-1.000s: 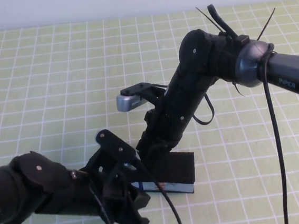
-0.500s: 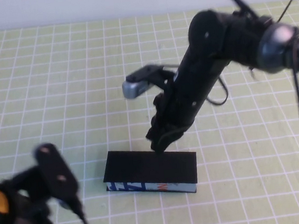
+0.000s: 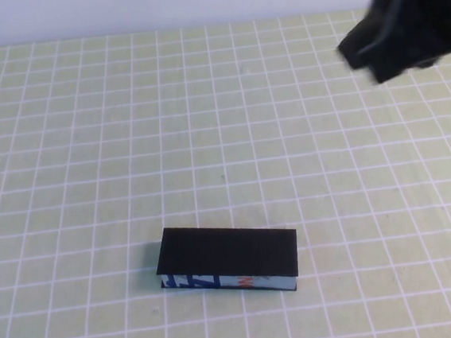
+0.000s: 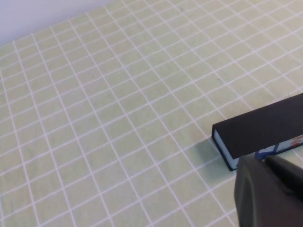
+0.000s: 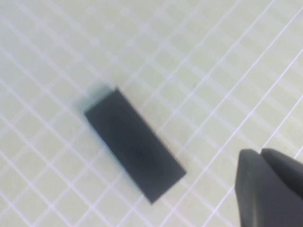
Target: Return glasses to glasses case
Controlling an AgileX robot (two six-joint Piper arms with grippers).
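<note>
Even, diffuse light falls across the pale green grid of the counter [image 3: 88, 150], bright and free of glare. The closed glasses case [image 3: 227, 257] casts only a soft shadow off its left end. At far right in the high view, the right hand [image 3: 404, 28] is a dark motion-blurred smear. The right wrist view is soft throughout, the case [image 5: 135, 144] fuzzy-edged; the left wrist view is crisp, the left hand [image 4: 270, 194] slightly defocused.
</note>
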